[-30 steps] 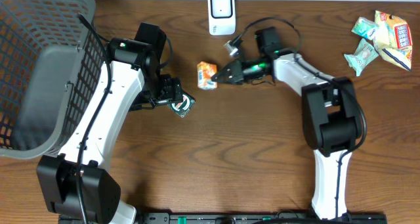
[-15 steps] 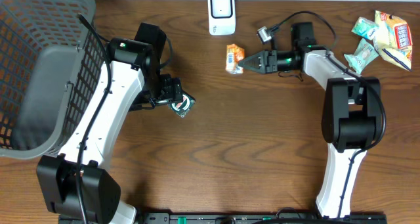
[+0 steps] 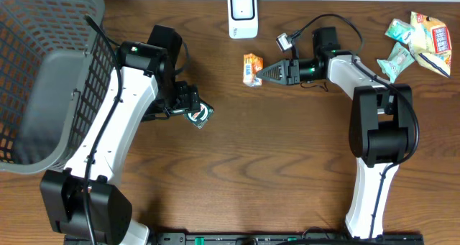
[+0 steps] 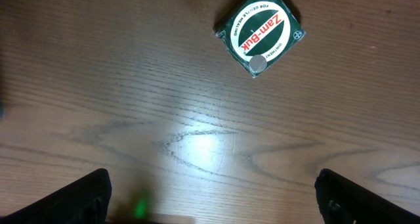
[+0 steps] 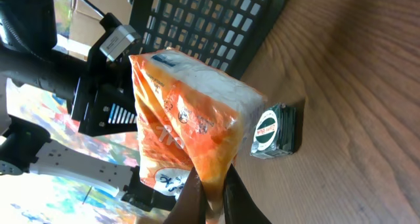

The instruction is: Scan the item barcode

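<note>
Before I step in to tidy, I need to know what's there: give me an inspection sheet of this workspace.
Surface: wooden table, no spills seen.
Job's things: orange packet held near the white scanner; green Zam-Buk tin lying flat.
Clutter: grey basket at left; snack packets at far right.
Pincers: right pincer shut on the orange packet; left pincer open above the tin.
Cables: black cable looping over the right wrist.
Surroundings: colourful, blurred background beyond the table.
</note>
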Controlling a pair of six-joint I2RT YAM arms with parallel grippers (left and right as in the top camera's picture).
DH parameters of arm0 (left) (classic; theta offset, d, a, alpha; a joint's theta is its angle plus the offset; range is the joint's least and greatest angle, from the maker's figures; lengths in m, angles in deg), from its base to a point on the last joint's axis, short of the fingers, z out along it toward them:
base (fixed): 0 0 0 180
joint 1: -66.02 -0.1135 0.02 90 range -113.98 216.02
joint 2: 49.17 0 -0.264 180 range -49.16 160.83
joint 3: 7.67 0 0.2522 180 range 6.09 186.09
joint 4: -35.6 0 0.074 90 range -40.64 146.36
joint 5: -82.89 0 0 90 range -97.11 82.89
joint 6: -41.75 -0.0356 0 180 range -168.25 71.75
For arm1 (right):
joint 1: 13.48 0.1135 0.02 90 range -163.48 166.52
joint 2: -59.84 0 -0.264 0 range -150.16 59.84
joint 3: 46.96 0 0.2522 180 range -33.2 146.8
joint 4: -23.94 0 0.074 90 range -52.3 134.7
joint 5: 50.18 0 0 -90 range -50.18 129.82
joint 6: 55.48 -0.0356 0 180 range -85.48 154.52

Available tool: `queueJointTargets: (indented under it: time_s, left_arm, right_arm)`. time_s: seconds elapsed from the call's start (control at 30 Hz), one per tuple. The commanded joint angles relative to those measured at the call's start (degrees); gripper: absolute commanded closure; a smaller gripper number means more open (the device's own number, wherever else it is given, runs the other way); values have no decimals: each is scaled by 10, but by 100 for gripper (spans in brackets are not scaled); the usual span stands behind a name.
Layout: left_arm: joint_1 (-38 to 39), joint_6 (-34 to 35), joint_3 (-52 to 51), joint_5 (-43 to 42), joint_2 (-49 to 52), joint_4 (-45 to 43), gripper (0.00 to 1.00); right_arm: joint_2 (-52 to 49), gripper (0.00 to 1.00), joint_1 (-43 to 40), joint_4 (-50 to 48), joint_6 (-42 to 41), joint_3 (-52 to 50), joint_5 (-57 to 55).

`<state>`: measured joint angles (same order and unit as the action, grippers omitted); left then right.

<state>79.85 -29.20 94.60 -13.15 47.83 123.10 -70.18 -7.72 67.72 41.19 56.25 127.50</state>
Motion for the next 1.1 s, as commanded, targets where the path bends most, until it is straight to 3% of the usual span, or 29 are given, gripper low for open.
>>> queueJointTargets:
  time_s: [0.0,0.43,1.07]
  left_arm:
    - [0,-4,6,1,2,4,2]
    - [0,-4,6,1,2,4,2]
    - [0,-4,6,1,2,4,2]
  right_arm:
    - [30,99,-2,18,37,-2,19]
    - [176,99,9,252,288,-2,15]
    - [178,99,52,253,313,-2,-5]
